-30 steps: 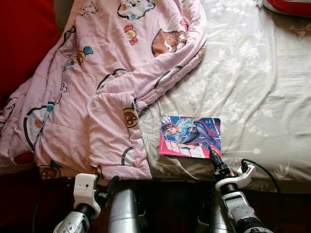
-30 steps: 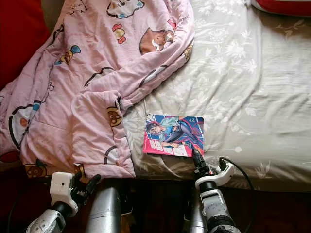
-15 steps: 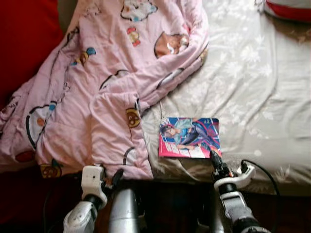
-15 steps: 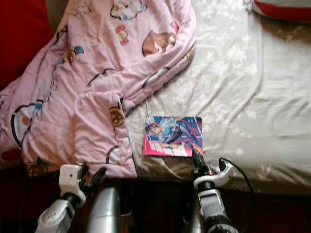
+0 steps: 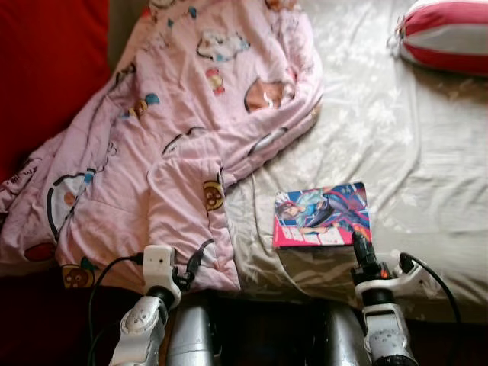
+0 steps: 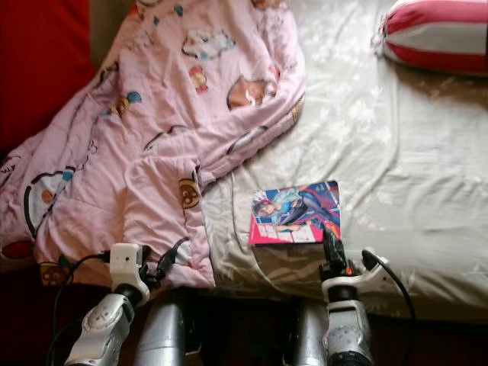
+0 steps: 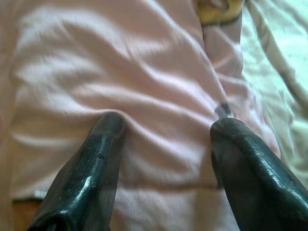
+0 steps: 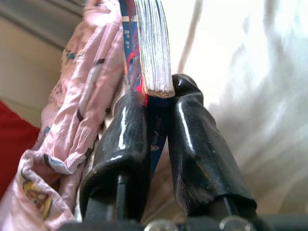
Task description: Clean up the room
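The right pincer (image 5: pixel 358 245) is clamped on the near edge of a comic book (image 5: pixel 322 215), its two black fingers (image 8: pixel 126 134) pressed tight on either side of the cover and pages, as the right wrist view makes plain. The book is held up above the bed (image 5: pixel 427 175), near its front edge, just beside the folded corner of a pink blanket (image 5: pixel 191 137). Its cover is glossy and busy: a drawn figure with dark hair, dark blue and purple tones across the right half, and a bright pink band along the near edge carrying white lettering too small to read. The page block shows cream-white at the gripped edge.

The left pincer (image 5: pixel 187 264) sits at the front edge of the bed over the pink blanket, its fingers (image 7: pixel 91 163) spread well apart with the tips held above the cloth and nothing between them. The left wrist view shows the wrinkled pink fabric beneath the two tips.

The blanket is light pink, printed with cartoon bears and other small figures, and lies crumpled over the left half of the bed, one flap doubled back near the front. The bed's sheet is pale grey-beige with a faint flower pattern. A red and white striped pillow (image 5: pixel 446 34) lies at the far right corner, well apart from the book. A red surface (image 5: pixel 46 69) stands to the left of the bed.
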Robot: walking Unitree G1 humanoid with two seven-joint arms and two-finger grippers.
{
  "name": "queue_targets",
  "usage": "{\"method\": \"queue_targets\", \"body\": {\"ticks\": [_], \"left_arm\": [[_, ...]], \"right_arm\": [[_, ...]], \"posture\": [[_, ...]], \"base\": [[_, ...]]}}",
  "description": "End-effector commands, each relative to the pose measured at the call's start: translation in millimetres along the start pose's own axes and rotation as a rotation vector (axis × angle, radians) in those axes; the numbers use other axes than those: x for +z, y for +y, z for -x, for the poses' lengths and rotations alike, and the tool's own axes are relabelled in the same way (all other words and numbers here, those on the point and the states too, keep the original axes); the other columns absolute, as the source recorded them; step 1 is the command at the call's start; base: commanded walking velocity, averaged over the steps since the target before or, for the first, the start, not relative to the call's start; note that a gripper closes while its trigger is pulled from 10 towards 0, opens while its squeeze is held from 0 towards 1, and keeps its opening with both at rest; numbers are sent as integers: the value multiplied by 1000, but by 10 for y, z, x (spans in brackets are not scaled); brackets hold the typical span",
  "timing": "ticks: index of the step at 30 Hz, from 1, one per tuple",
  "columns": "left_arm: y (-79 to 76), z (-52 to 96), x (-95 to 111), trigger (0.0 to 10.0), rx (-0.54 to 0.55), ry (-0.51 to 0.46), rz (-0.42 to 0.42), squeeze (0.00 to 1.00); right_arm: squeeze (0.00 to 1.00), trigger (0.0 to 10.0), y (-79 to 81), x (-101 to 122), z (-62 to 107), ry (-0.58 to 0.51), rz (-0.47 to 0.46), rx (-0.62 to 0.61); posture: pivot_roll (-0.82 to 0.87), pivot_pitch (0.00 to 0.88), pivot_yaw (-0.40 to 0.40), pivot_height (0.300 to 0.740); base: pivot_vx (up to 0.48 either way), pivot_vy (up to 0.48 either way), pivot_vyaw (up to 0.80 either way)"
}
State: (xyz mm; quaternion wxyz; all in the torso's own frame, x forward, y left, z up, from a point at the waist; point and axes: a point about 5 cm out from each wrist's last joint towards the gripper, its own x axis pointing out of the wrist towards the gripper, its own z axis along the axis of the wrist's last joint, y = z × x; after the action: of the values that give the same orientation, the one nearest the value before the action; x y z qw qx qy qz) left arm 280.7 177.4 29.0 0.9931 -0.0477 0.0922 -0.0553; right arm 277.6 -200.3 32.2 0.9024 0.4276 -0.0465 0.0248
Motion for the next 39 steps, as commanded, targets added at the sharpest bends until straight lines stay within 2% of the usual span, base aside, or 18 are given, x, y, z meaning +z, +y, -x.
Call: {"method": "queue_targets", "body": {"ticks": [1,4,5,6,9,13,18,21,29,36,39], "left_arm": [[19,17,-93,10000,15,32,2,0],[14,-5,-99,10000,15,33,4,0],[17,-10,-110,10000,17,36,7,0],[21,-11,-116,10000,19,38,9,0],[32,-14,-140,10000,26,41,15,0],[57,-12,-171,10000,43,48,28,0],[68,2,-224,10000,63,63,41,0],[53,19,-273,10000,63,80,45,0],[92,74,-377,10000,83,127,46,0],[106,143,-488,10000,98,178,45,0],[159,268,-661,10000,122,276,38,0]], "right_arm": [[0,10000,43,105,4,-18,117,-4],[0,10000,66,179,-5,-17,229,-12],[0,10000,76,247,-11,-22,321,-36],[0,10000,86,265,-16,-12,359,-38],[0,10000,139,314,-22,-3,418,-20],[0,10000,109,320,-12,2,424,-73],[0,10000,7,186,19,87,477,-142],[0,10000,-23,135,43,94,456,-187],[0,10000,12,37,86,108,462,-189],[0,10000,-80,59,127,103,458,-236],[0,10000,-83,27,117,124,468,-235]], "posture": [[54,104,15,585],[40,93,15,585],[28,83,14,585],[23,81,14,585],[16,64,9,585],[5,49,4,585],[12,23,-3,615],[13,6,-7,645],[0,0,1,685],[-8,0,3,735],[-5,0,2,740]], "base": [[0,0,0],[0,0,0],[0,0,0],[0,0,0],[0,0,0],[0,0,0],[0,0,0],[0,0,0],[0,0,0],[0,0,0],[0,0,0]]}}
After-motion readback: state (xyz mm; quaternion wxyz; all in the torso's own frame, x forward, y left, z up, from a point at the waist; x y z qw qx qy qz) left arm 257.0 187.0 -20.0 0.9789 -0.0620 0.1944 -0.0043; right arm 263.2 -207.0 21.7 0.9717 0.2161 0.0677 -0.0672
